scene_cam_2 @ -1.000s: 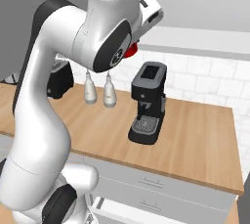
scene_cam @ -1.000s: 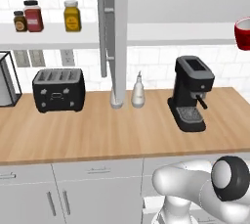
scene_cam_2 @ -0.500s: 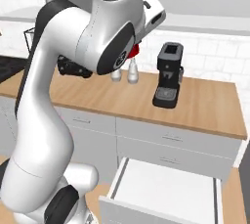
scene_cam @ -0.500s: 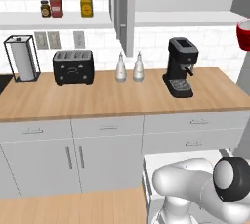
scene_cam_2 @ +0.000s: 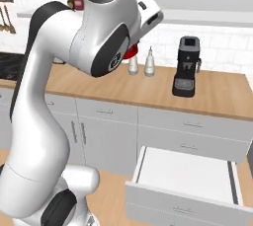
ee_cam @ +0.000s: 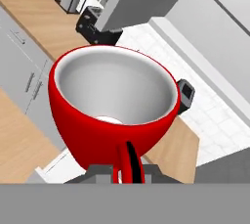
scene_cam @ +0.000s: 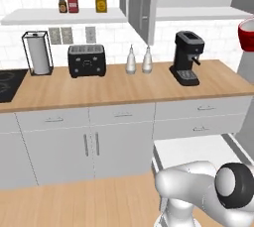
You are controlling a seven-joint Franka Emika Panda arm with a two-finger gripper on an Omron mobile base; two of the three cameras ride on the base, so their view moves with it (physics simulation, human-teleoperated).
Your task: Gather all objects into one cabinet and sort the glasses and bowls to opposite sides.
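Wall cabinet (scene_cam: 144,3) is hanging open above the counter (scene_cam: 119,88), door edge jutting out w/ nothing visible inside yet, so most sorting looks undone. An open drawer (scene_cam_2: 185,175) is sticking out below. Coffee machine (scene_cam: 186,58) and toaster (scene_cam: 87,60) are sitting underneath. Gripper (ee_cam: 128,169) is pinching the red mug (ee_cam: 114,103) by its handle, jaws narrow, carrying it high beside the cabinet.

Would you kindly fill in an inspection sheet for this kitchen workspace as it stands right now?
Surface: wooden counter, bare at the front.
Job's things: red mug held by its handle; cabinet door open.
Clutter: toaster, paper towel roll, two shakers, coffee machine, spice jars on the shelf.
Grippers: gripper shut on the mug's handle.
Cables: nothing seen.
Surroundings: drawer pulled open; stovetop at far left.
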